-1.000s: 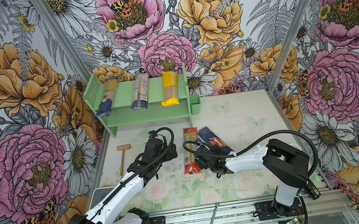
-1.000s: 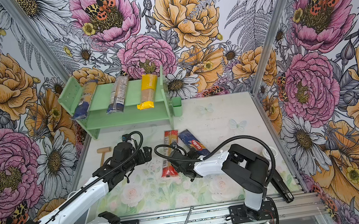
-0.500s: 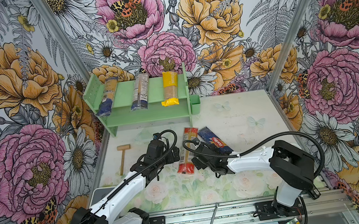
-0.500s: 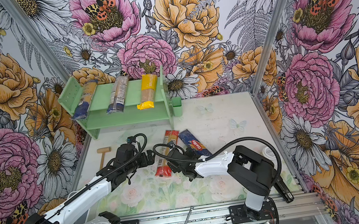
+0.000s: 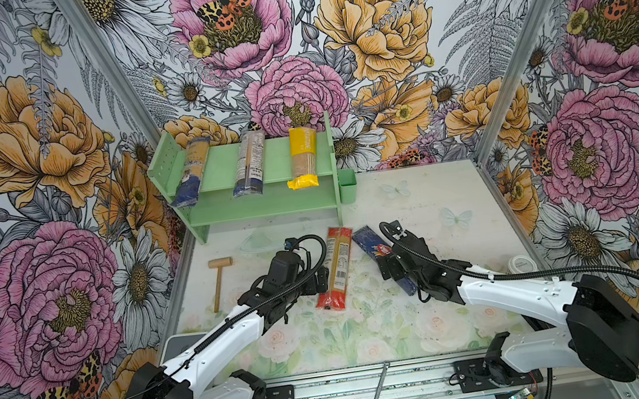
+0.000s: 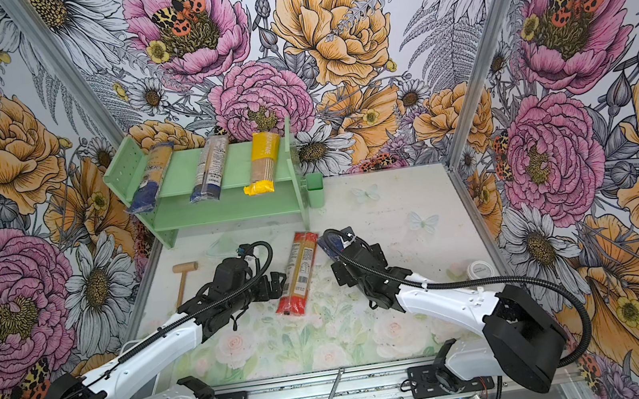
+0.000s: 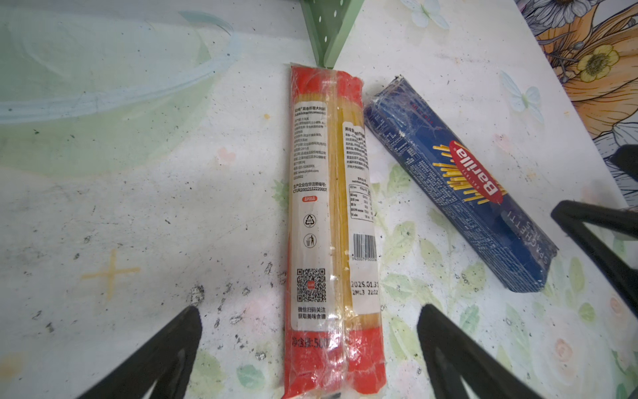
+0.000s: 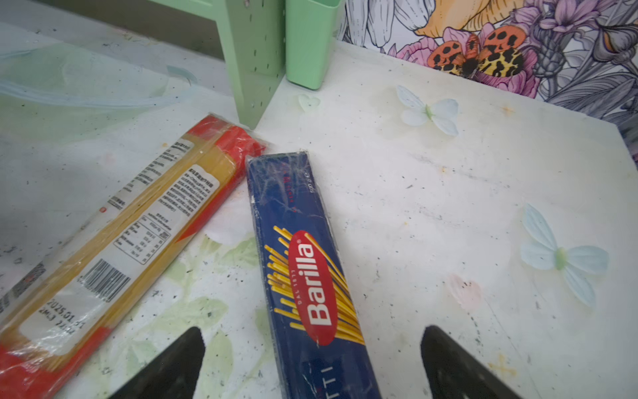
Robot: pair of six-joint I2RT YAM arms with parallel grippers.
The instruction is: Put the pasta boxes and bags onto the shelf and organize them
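Red-ended bag [image 7: 333, 221], crinkly clear plastic, lies below the spread fingers of your left gripper [image 7: 310, 311]; right gripper [image 8: 312, 331], also spread, hovers above the flat-sided cardboard Barilla box [image 8: 303, 276].

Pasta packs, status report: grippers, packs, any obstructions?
Left gripper open, aimed at red-ended bag. Right gripper open, aimed at Barilla box. Both flat on table; three bags on shelf. Mallet off to side, nothing blocking.

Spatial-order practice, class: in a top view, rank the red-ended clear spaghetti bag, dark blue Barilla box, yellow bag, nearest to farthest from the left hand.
1. Red-ended clear spaghetti bag, beside the left hand.
2. Dark blue Barilla box, further right.
3. Yellow bag, on the mint-green shelf.
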